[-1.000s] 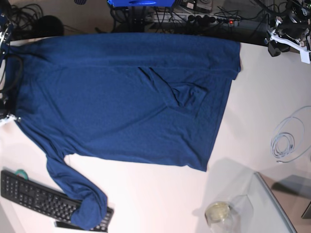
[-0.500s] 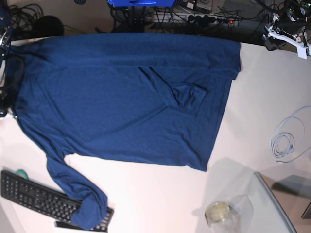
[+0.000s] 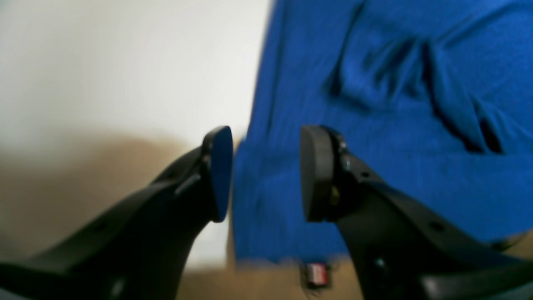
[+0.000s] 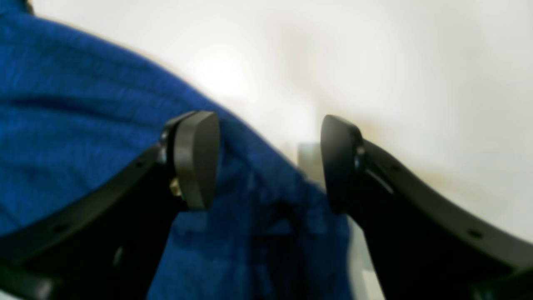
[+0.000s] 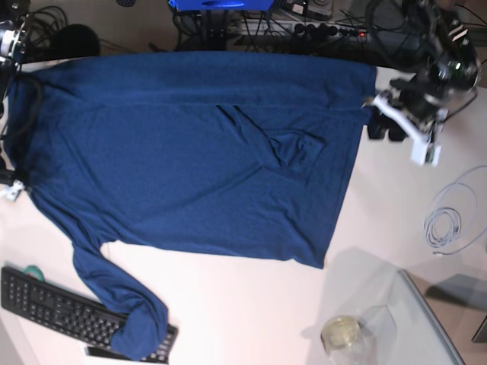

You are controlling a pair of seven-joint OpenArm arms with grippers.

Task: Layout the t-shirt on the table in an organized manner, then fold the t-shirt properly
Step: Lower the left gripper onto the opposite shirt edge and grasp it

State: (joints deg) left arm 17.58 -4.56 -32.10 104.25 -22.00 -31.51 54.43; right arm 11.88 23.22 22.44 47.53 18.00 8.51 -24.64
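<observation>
The t-shirt (image 5: 190, 152) lies spread on the table (image 5: 251, 312), both the left gripper (image 3: 266, 173) and right gripper (image 4: 268, 160) parted, gripping nothing.

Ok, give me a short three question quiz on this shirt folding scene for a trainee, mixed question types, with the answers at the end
1. True or false: the t-shirt is already folded into a compact rectangle.
2. What does the shirt's lower sleeve end lie on? A) the keyboard B) the cable coil C) the glass jar
3. Fill in: the left gripper hovers with its jaws ____ above the shirt's edge on the table.

Key: 1 false, it lies spread out with a wrinkle in the middle; 2 A; 3 open.
</observation>
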